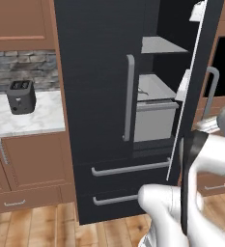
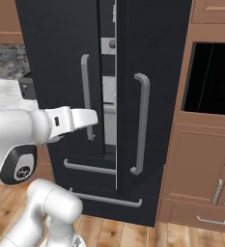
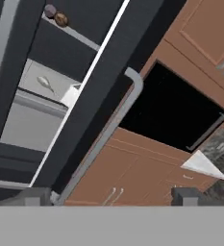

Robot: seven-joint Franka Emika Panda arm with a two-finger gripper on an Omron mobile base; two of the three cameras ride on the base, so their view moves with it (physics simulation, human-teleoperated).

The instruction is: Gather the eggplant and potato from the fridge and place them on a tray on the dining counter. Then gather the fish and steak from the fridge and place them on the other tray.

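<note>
Before the fridge (image 1: 99, 96) with one door ajar, the jaws stand spread wide, gripping nothing.

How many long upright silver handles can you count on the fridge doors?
2. One handle is on the shut left door, the other on the right door, which stands ajar. The bar handles on the two drawers below lie level, so they are not counted.

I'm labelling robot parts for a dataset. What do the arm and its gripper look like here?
The arm is made of glossy white rounded segments with dark grey to black joint sections; one dark joint cap in the right base view carries a small round logo. The gripper ends in two small dark grey blocky fingertips. No cables show.
</note>
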